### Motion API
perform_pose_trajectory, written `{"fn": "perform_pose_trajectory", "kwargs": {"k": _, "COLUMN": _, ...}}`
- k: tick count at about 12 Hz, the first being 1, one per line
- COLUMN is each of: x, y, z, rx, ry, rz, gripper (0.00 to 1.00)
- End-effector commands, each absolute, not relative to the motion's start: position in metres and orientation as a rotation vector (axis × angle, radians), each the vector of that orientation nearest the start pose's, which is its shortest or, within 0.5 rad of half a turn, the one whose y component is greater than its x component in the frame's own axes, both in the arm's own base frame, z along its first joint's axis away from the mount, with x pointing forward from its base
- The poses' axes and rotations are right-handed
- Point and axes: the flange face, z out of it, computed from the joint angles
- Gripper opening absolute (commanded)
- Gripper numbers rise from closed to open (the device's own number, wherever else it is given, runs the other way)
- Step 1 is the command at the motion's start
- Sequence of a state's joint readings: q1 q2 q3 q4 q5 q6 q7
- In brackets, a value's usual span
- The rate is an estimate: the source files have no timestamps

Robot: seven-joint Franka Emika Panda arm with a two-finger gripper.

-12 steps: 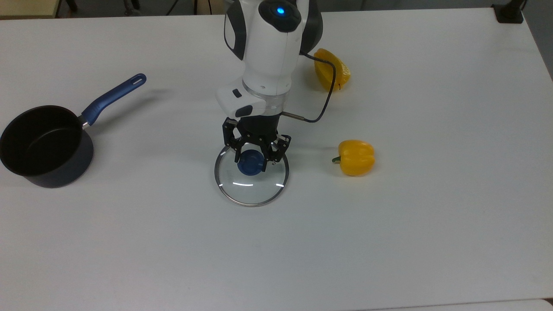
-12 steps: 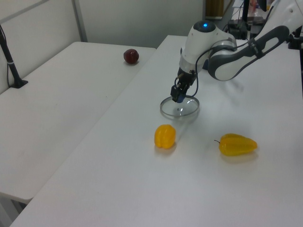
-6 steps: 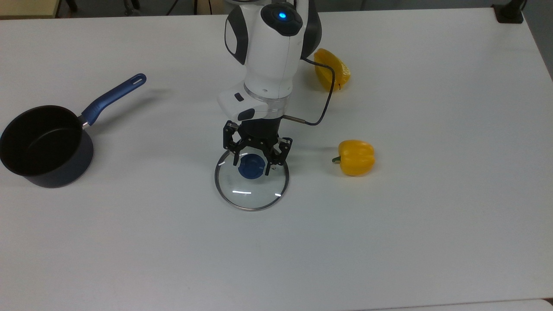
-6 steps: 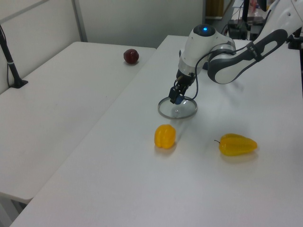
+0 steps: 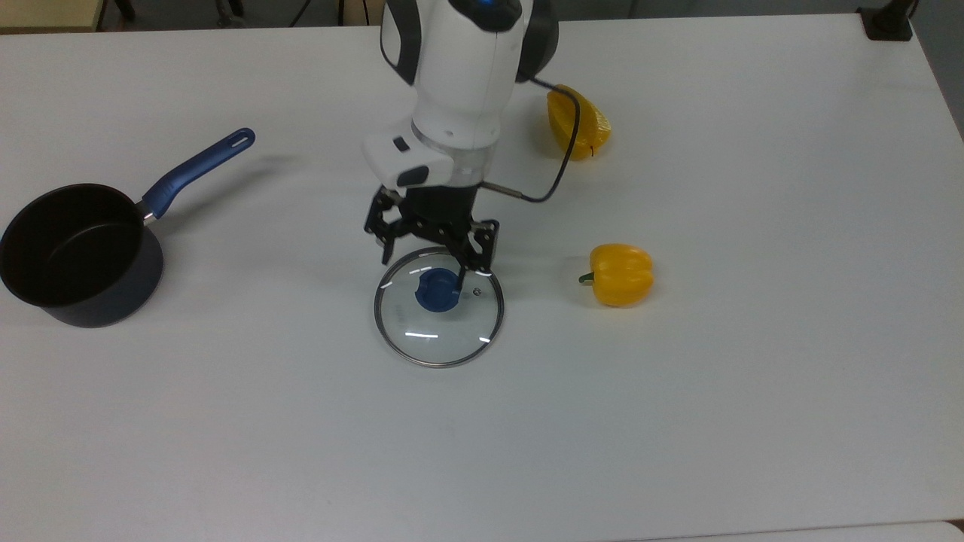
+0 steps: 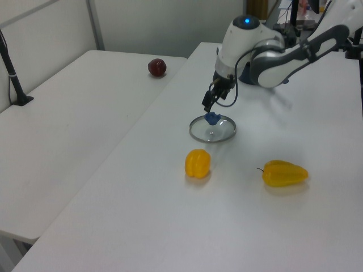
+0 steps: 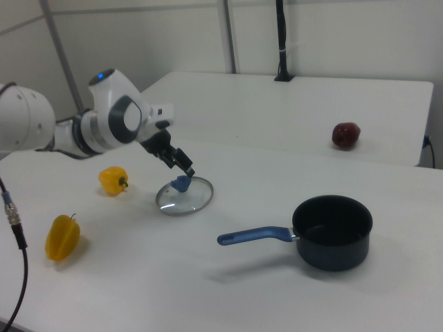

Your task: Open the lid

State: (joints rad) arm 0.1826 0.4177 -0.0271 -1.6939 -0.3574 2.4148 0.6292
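Flat on the table, clear metal-rimmed lid with blue knob, fingers spread empty above.

Claw released knob, opened, lifted clear of lid.

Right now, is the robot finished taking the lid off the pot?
Looks done: the lid lies flat on the table, well apart from the uncovered pot. The open gripper hangs empty just above the lid's blue knob. Nothing obvious seems left.
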Motion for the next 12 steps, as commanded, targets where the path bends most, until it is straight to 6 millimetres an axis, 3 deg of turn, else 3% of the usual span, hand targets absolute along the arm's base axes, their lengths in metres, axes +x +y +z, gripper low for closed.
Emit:
{"fn": "perform_pose_trajectory", "kwargs": {"k": 1, "x": 0.652, "y": 0.079, "z": 0.459, "rx": -3.251, "ry": 0.351, "rz": -0.486, "gripper": 1.0}}
{"fn": "perform_pose_trajectory", "kwargs": {"k": 4, "x": 0.612, "y": 0.042, "z": 0.515, "rx": -3.22, "ry": 0.134, "rz": -0.208, "gripper": 1.0}}
{"fn": "perform_pose_trajectory", "kwargs": {"k": 7, "x": 0.569, "y": 0.009, "z": 0.563, "rx": -3.232, "ry": 0.053, "rz": -0.048, "gripper": 1.0}}
{"fn": "perform_pose_trajectory", "kwargs": {"k": 10, "x": 0.548, "y": -0.015, "z": 0.586, "rx": -3.228, "ry": 0.115, "rz": -0.002, "gripper": 1.0}}
{"fn": "perform_pose_trajectory", "kwargs": {"k": 12, "x": 0.545, "y": -0.026, "z": 0.588, "rx": -3.228, "ry": 0.1, "rz": 0.017, "gripper": 1.0}}
